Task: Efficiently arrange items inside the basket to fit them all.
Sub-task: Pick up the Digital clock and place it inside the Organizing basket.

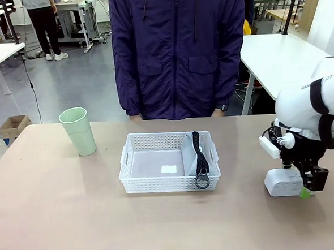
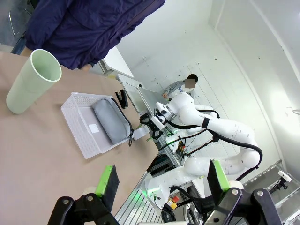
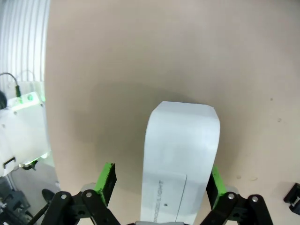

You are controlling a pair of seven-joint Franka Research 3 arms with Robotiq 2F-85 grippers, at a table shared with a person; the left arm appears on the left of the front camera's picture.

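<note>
The right gripper (image 3: 161, 183) is spread wide, straddling the box (image 3: 183, 140) on the table (image 3: 140, 56); the left gripper (image 2: 162, 180) is spread, empty.

Right arm (image 1: 296, 106), frame right: glossy white shells, black joint band, grey lettering. Right gripper (image 3: 161, 183): black, green pads (image 3: 108, 180). Person (image 1: 179, 50), top centre: navy zip jacket, flap pockets.

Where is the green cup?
In the front view the cup stands upright on the left side of the table, outside the basket and to its left, towards the far edge.
</note>
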